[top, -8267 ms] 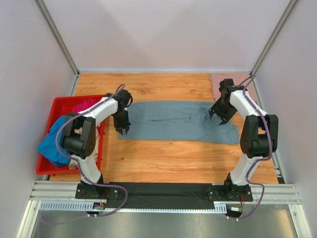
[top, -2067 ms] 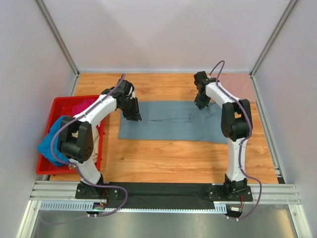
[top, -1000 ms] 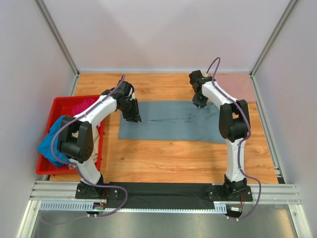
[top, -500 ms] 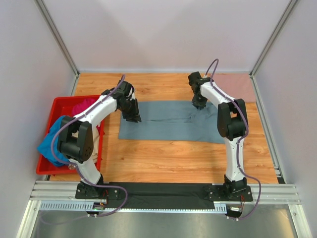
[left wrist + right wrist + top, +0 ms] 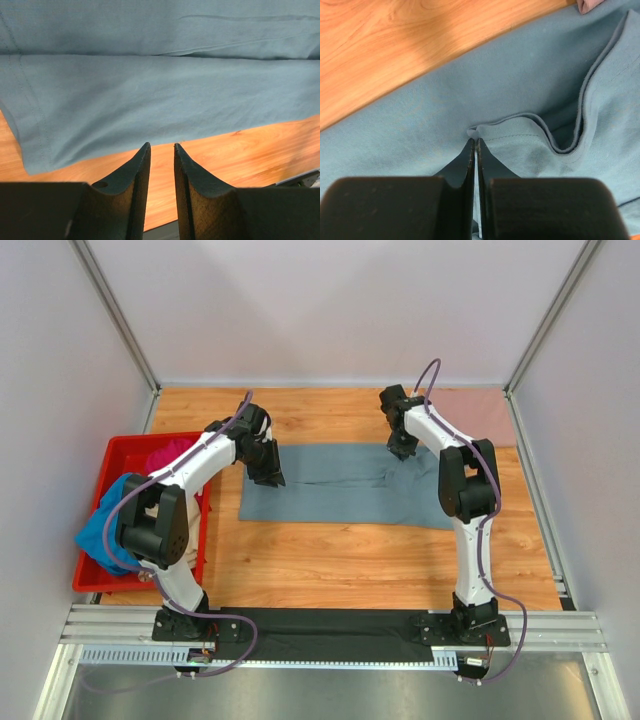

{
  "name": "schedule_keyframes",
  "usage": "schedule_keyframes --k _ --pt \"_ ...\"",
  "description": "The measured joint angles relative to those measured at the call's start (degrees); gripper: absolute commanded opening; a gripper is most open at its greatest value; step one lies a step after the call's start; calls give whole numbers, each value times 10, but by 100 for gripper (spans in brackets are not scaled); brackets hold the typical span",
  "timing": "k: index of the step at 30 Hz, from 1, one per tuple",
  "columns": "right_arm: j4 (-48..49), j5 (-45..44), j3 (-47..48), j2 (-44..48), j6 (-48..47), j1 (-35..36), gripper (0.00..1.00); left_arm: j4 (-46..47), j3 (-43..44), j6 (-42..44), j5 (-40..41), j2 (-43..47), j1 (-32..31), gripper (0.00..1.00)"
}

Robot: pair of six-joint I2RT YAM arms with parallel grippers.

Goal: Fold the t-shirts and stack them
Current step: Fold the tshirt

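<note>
The slate-blue t-shirt (image 5: 335, 495) lies flat mid-tabletop (image 5: 320, 565), long axis left to right. The right gripper (image 5: 474, 143) pinches a fold on its far edge — the left gripper (image 5: 161, 150), jaws slightly parted and empty, hangs near its far-left corner

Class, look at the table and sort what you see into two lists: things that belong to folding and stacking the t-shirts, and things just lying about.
Belongs to the job: grey-blue t-shirt, on the table; bright blue t-shirt and magenta t-shirt, in the red bin; pink t-shirt, far right corner.
Just there: red bin; wooden table.
</note>
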State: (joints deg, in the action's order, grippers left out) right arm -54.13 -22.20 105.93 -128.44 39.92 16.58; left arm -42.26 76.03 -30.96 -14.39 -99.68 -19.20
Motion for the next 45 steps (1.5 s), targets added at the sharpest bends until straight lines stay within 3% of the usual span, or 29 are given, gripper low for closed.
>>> schedule_keyframes --k 27,29,30,33,36,45 --pt "86 47 -48 23 -64 30 1 0 0 0 4 -1 1 34" --pt "94 57 -56 24 -70 30 6 -1 0 0 12 -3 1 34" --pt "94 62 -57 25 -72 30 17 -3 0 0 17 -5 1 34" --pt "90 64 -56 28 -71 30 36 -10 -10 0 35 -10 1 35" --pt "79 63 -70 55 -63 30 47 -23 -33 1 61 -17 1 36" --pt "64 79 -245 251 -13 -19 43 -61 -26 22 72 -103 31 33"
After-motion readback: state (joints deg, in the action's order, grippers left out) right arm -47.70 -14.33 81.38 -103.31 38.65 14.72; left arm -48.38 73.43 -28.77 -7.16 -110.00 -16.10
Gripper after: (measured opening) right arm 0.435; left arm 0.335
